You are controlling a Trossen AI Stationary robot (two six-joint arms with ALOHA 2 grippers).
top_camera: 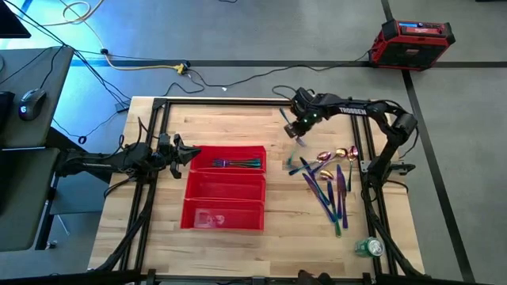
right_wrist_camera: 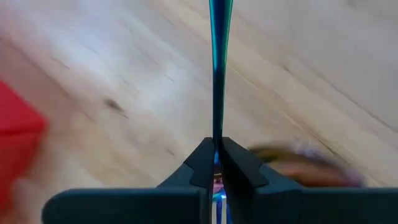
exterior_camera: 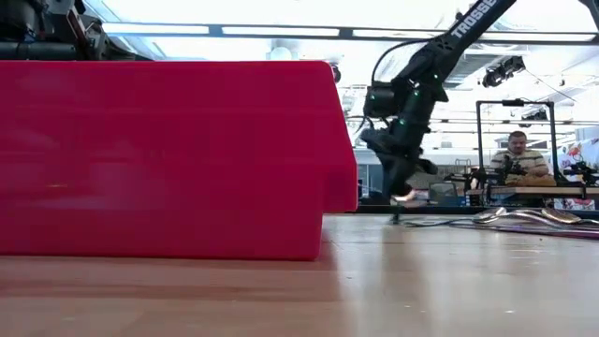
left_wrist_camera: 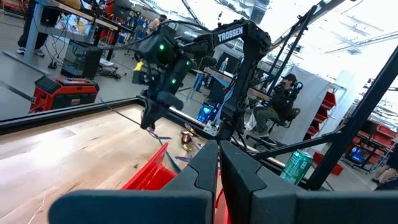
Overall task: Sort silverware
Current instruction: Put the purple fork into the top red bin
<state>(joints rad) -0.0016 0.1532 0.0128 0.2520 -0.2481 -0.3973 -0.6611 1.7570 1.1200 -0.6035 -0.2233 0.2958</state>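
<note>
Right gripper (right_wrist_camera: 217, 163) reaching in over the table, pinching a blue utensil (right_wrist_camera: 219, 74); left gripper (left_wrist_camera: 219, 163) pressed together by the tray (top_camera: 224, 198).

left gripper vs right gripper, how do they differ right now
The right gripper is shut on a thin blue-green cutlery piece, while the left gripper is shut on nothing. The right gripper hangs over bare table between the red tray and the loose silverware pile; the left gripper sits beside the tray's left side. Both are dark two-finger grippers with fingers closed.
</note>
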